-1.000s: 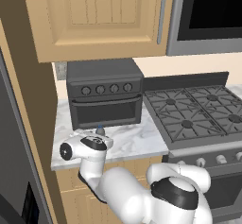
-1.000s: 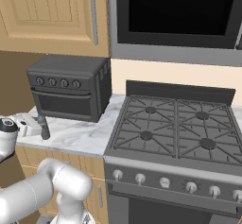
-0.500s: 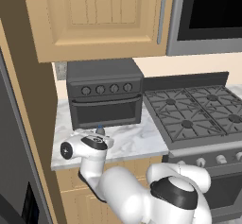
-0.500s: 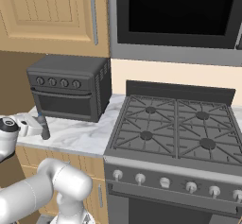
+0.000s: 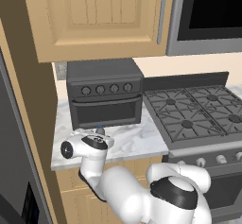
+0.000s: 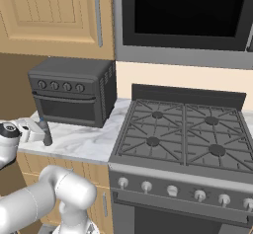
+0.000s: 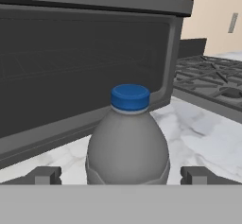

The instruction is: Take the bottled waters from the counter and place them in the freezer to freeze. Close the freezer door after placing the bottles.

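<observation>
Spread wide, the claw (image 7: 121,176) sits low over the counter (image 5: 127,142) with a bottled water (image 7: 127,142) standing upright between its two fingertips (image 7: 45,175) — a gap shows on either side of the bottle, so nothing is pinched yet. Seen along the claw, the bottle is a squat, translucent grey shape with rounded shoulders and a bright blue cap, the cap straight and level. From the base cameras the same bottle (image 6: 46,132) looks small and slim, its blue top just poking above the white hand (image 5: 90,142).

Just beyond the bottle, the marble slab runs pale with grey veins up to the toaster oven (image 5: 105,93), whose dark glass door and lower frame rise close behind the bottle. That leaves little room ahead of the claw. The counter's front edge lies beneath the hand, so the near side is open air.

Off to the claw's right the marble stays bare up to the black stove (image 6: 183,129) — grates and burners there, well apart from the bottle. Overhead hang wooden cabinets (image 5: 104,17), high above the hand.
</observation>
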You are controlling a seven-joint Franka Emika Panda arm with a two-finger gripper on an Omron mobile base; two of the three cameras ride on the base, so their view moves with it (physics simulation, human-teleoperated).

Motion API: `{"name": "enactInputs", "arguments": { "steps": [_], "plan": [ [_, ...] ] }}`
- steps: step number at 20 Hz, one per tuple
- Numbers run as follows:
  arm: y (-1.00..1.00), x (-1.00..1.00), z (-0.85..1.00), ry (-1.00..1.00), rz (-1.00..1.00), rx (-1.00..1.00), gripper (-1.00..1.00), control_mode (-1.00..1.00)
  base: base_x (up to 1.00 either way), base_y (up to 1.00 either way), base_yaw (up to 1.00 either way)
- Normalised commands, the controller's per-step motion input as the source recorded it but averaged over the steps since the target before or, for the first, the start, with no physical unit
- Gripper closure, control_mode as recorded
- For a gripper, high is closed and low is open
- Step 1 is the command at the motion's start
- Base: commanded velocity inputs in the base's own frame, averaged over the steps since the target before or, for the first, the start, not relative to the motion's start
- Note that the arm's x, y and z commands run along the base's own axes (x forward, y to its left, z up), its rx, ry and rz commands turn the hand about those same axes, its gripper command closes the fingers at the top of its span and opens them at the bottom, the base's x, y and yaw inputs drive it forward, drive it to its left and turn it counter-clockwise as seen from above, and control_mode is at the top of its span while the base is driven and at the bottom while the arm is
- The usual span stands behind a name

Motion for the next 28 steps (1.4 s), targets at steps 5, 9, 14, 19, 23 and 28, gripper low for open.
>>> {"name": "enactInputs", "arguments": {
  "steps": [5,9,14,19,23,28],
  "plan": [
    [0.0,0.0,0.0,0.0,0.0,0.0,1.0,-1.0,0.0,0.0,0.0],
    [0.0,0.0,0.0,0.0,0.0,0.0,1.0,-1.0,0.0,0.0,0.0],
    [0.0,0.0,0.0,0.0,0.0,0.0,1.0,-1.0,0.0,0.0,0.0],
    [0.0,0.0,0.0,0.0,0.0,0.0,1.0,-1.0,0.0,0.0,0.0],
    [0.0,-0.03,0.0,-0.01,0.0,0.0,1.0,-1.0,0.0,0.0,0.0],
    [-0.05,-0.17,0.4,-0.02,0.03,0.02,1.0,-1.0,0.0,0.0,0.0]
  ]
}}
